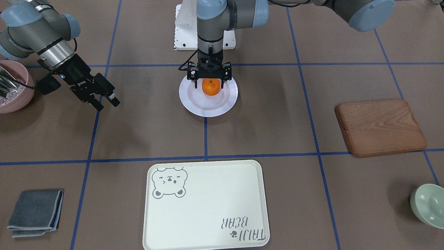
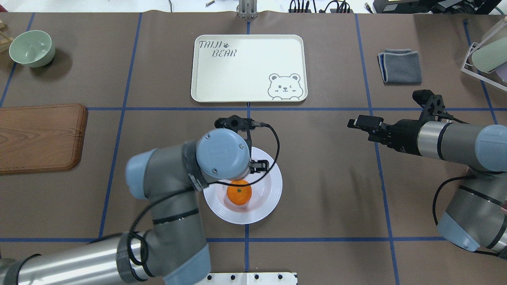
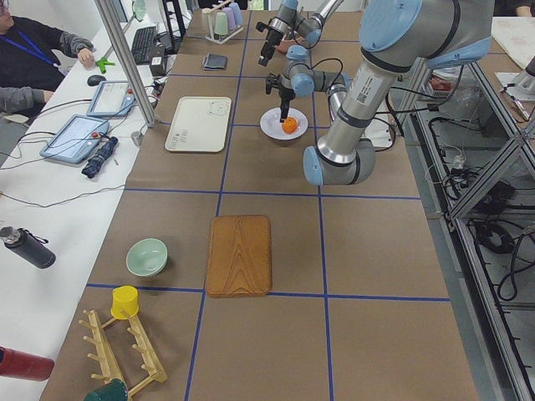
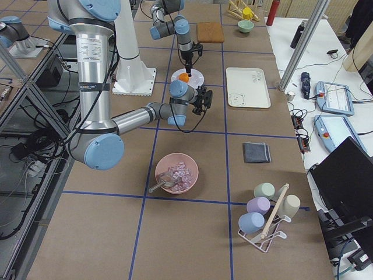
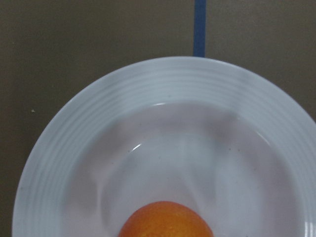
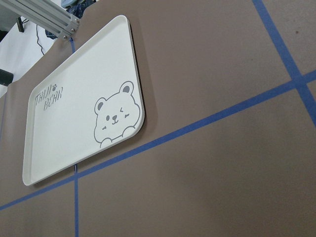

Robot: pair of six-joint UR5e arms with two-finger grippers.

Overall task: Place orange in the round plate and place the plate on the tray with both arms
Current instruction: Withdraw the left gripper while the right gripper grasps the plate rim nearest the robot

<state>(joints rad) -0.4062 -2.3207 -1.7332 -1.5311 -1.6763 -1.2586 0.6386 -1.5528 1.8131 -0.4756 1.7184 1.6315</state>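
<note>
Where the orange (image 1: 211, 86) lies: in the well of the plate (image 1: 208, 108), resting on it, close to the robot's base.
Left claw (image 1: 210, 82): directly above the orange and pointing down. Its jaws are spread wider than the fruit, with a gap on each side, and it grips nothing.
Plate: flat on the table (image 1: 277, 132), over a blue tape line, with no claw on its rim.
Right claw (image 1: 107, 103): off to the robot's right, in the air, well apart from the plate. Its jaws are parted and empty, and its camera looks toward the tray.
Tray (image 1: 208, 208): farthest out, straight beyond the plate and well apart from it, with nothing on it.
Done: the first step, by the look of it, since the orange is in the plate.
Left to do: the whole second step. The left claw has to clear the fruit and the right has to come across. Then both probably take opposite rims, lift the plate level and carry it to the tray.
</note>
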